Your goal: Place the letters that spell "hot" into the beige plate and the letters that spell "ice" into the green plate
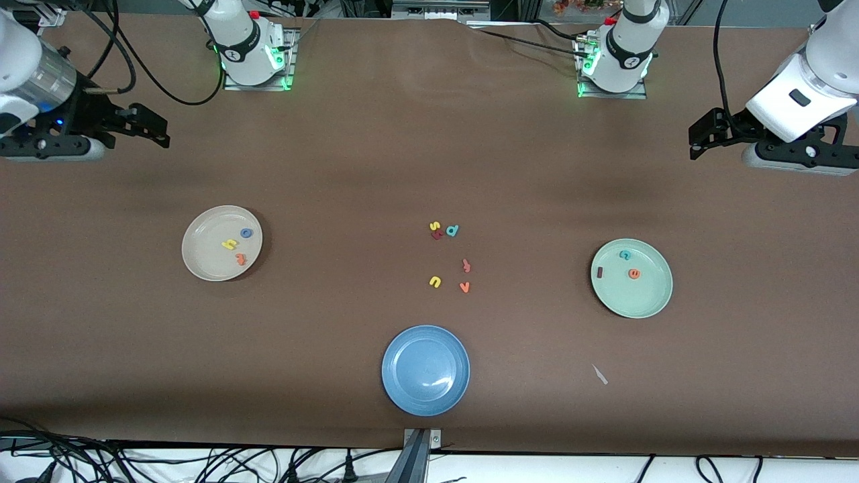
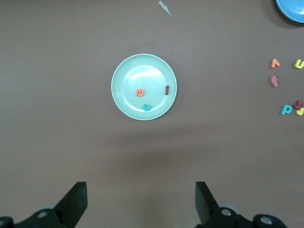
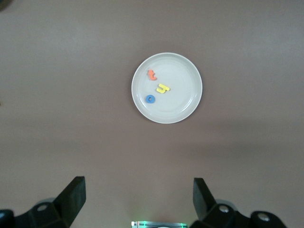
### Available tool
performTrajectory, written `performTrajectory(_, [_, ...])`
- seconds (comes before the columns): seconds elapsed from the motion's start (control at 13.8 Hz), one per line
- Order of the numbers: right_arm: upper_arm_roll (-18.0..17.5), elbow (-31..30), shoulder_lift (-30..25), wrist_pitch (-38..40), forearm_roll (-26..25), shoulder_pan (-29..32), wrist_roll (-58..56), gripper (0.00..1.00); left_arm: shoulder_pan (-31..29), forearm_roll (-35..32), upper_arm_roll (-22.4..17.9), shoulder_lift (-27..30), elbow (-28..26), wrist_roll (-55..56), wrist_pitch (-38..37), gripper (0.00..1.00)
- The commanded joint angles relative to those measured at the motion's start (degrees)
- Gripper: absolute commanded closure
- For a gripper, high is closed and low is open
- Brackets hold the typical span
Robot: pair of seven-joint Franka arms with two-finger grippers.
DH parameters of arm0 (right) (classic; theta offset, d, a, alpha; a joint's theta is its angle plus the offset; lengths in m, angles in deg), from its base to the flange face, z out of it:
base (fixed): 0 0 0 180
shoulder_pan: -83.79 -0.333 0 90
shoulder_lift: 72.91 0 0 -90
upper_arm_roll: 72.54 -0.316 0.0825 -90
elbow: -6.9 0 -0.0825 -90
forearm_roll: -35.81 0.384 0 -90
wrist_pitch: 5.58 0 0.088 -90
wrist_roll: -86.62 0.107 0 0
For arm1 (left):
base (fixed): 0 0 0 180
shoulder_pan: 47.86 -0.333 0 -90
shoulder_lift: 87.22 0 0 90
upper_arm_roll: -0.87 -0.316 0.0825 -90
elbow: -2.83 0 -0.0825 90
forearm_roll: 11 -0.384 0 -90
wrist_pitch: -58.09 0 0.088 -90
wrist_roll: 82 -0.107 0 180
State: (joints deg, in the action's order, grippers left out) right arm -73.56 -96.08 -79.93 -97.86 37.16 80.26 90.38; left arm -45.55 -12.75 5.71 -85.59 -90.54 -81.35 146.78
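Observation:
The beige plate (image 1: 207, 258) lies toward the right arm's end of the table and holds the yellow "h" (image 1: 230, 244), blue "o" (image 1: 246, 233) and orange "t" (image 1: 240, 259). The green plate (image 1: 639, 299), toward the left arm's end, holds the teal "c" (image 1: 625, 255), orange "e" (image 1: 633, 273) and dark red "i" (image 1: 599, 272). My right gripper (image 1: 153, 125) hangs open and empty high over the table, apart from the beige plate (image 3: 183, 80). My left gripper (image 1: 698, 139) hangs open and empty too, well clear of the green plate (image 2: 133, 71).
Several loose letters lie mid-table: a yellow "s" (image 1: 435, 226), a teal "d" (image 1: 452, 231), a yellow "u" (image 1: 435, 282), an orange "v" (image 1: 464, 287). A blue plate (image 1: 425, 369) sits nearer the front camera. A small white scrap (image 1: 599, 374) lies beside it.

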Motion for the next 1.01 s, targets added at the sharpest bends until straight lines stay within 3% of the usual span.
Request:
performTrajectory(0.0, [-0.6,0.5,-0.7,-1.8,-0.7,1.2,-0.2,0.00,0.2,0.9,-0.1,-0.8,1.8,0.1,-0.9,0.00])
performTrajectory(0.51, [-0.5,0.5,-2.3,-1.1,-1.0,1.9,-0.3,0.00,0.0,0.9,0.7,-0.3,1.8,0.1,-1.5,0.00])
performTrajectory(0.94, [0.8,6.0,2.5,2.9,-0.8,1.3,-0.9,0.00,0.0,0.9,0.7,-0.3,1.8,0.1,-1.6,0.00])
